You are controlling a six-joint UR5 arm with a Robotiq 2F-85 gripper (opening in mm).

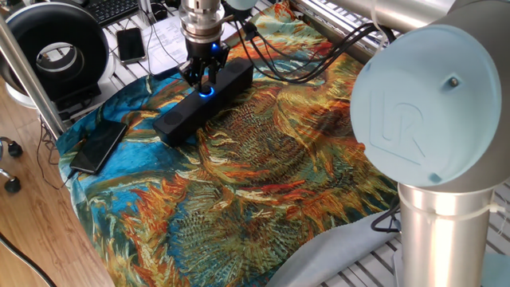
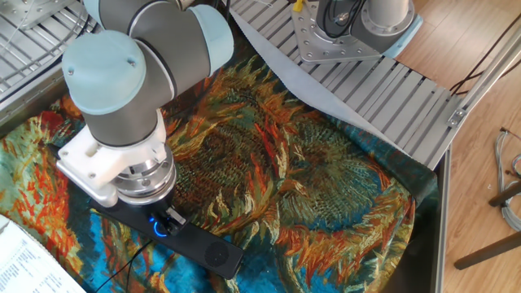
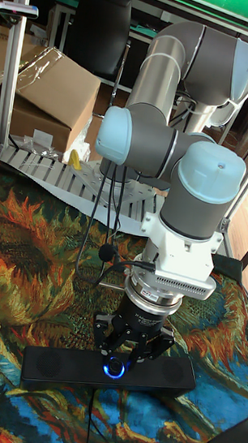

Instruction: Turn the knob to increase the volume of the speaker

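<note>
We find the speaker [image 3: 108, 371] lying flat on the sunflower cloth [image 1: 263, 175]. The knob [image 3: 115, 368] sits mid-bar, ring glowing blue. Gripper [image 3: 130, 351] descends vertically over the knob, fingers [image 1: 194, 73] drawn narrow around it; contact we cannot confirm. We judge axial alignment lets wrist rotation turn the knob.

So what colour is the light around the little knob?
Blue. The ring around the knob glows blue, clearest in the tall fixed view.
</note>
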